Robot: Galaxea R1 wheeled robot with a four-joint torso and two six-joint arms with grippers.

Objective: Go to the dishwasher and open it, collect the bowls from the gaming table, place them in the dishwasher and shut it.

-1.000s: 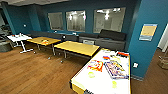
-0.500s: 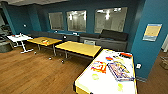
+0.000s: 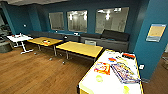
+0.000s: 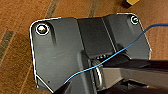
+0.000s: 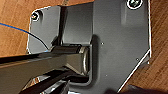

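Desk, long narrow white-topped w/ yellowish rim (image 3: 86,85), carries flat colourful game boxes (image 3: 125,73); pincer states: can't tell, either arm.

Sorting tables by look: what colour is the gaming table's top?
White, with a yellowish rim; the gaming table shows best in the head view.

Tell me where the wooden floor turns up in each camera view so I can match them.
Head view: the wooden floor covers the lower left, beside the gaming table.
Left wrist view: wooden floor lies all around the robot's dark plate.
Right wrist view: wooden floor borders the plate.
Shared landmark: the floor's planks; a blue cable crosses both wrist views.
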